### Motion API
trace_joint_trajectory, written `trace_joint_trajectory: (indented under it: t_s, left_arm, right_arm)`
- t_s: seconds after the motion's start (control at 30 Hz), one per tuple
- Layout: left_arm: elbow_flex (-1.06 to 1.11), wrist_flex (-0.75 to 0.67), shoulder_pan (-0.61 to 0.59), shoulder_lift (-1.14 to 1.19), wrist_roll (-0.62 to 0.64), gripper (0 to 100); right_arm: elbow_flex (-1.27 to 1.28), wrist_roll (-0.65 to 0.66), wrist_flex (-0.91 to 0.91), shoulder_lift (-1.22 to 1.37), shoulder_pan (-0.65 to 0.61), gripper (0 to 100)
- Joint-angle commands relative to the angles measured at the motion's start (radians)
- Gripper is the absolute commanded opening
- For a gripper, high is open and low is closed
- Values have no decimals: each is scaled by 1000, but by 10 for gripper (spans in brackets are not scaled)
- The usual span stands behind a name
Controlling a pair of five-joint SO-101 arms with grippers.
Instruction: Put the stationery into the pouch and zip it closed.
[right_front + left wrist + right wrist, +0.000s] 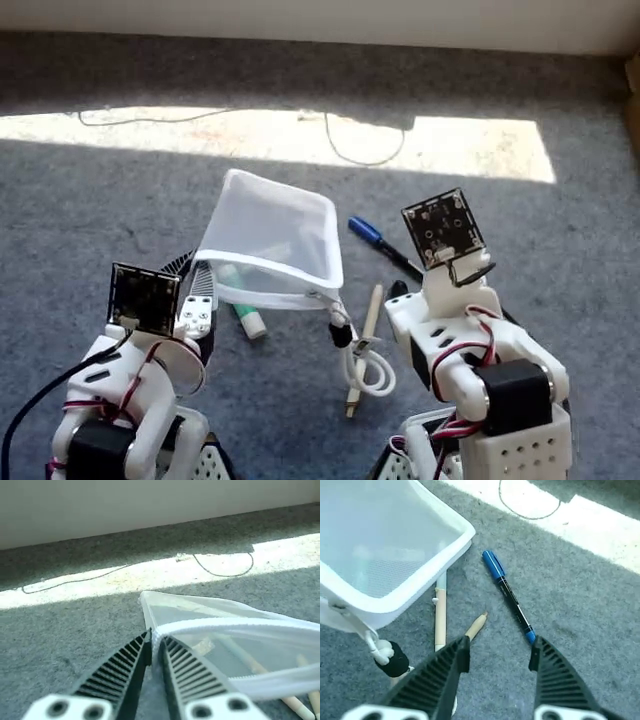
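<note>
Your left fingers (125, 665) pinched shut on the rim of the white mesh pouch (270, 230), your right fingers (445, 675) spread wide above the blue pen (510, 597) and pencil (476, 626), all on grey carpet (100, 220)

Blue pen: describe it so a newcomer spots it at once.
Find the white mesh pouch on the grey carpet. Just off its edge, ahead of the open right gripper, the blue pen lies flat outside the pouch. It alone has a blue cap and black barrel; the pencil beside it is pale wood.
</note>
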Motion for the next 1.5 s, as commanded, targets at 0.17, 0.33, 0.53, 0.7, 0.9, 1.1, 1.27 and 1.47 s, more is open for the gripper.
trace_joint_trajectory:
  t_s: [0.17,0.33,0.53,0.7,0.9,1.1,1.27,1.47]
  left_arm:
    - [-278,-2,-7,401,41,7]
    - [-437,3,-88,573,97,7]
    - [-636,120,-157,733,149,7]
    - [-719,196,-174,809,178,7]
    - [-717,201,-174,825,187,7]
    - [-716,206,-197,825,186,7]
    - [-713,207,-240,825,184,7]
    - [-670,198,-239,823,183,8]
  right_arm:
    - [44,9,-70,-10,10,193]
    - [71,9,-116,-10,67,193]
    - [151,15,-223,-7,93,191]
    - [151,17,-229,15,91,191]
    - [35,18,-226,285,90,191]
    - [-133,72,-228,549,24,191]
    - [-232,95,-239,731,-1,191]
    - [-335,166,-298,934,-4,191]
